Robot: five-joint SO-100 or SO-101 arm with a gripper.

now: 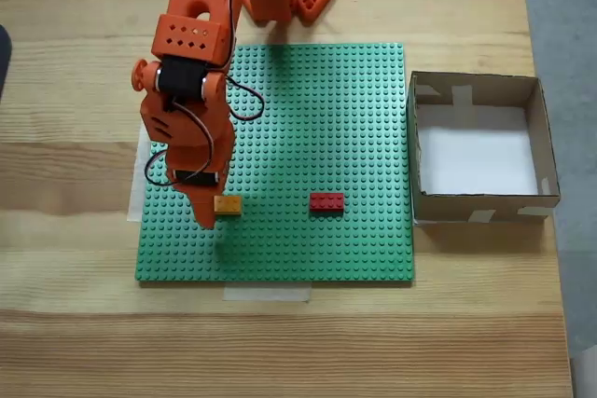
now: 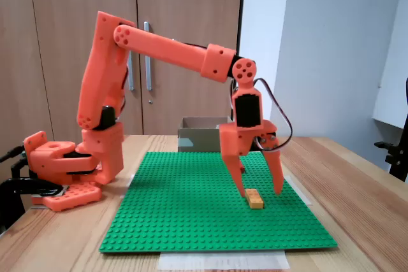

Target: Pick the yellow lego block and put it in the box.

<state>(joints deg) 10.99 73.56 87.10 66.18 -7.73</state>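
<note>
A wooden bench [image 1: 84, 323] carries a green studded baseplate [image 1: 317, 128]; cupboard doors [image 2: 159, 36] stand behind. On the baseplate's near-left part lies the yellow lego block [image 1: 228, 203], its long axis toward the red brick [image 1: 326, 201]. The hand [image 2: 260, 192] straddles it, fingers spread, released. Beside the baseplate sits the box [image 1: 481, 212], mostly hidden in the side view.

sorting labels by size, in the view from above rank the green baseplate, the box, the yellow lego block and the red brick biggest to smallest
1. green baseplate
2. box
3. yellow lego block and red brick: they look alike in size. The end effector partly covers the yellow one, so I won't rank them.
</note>
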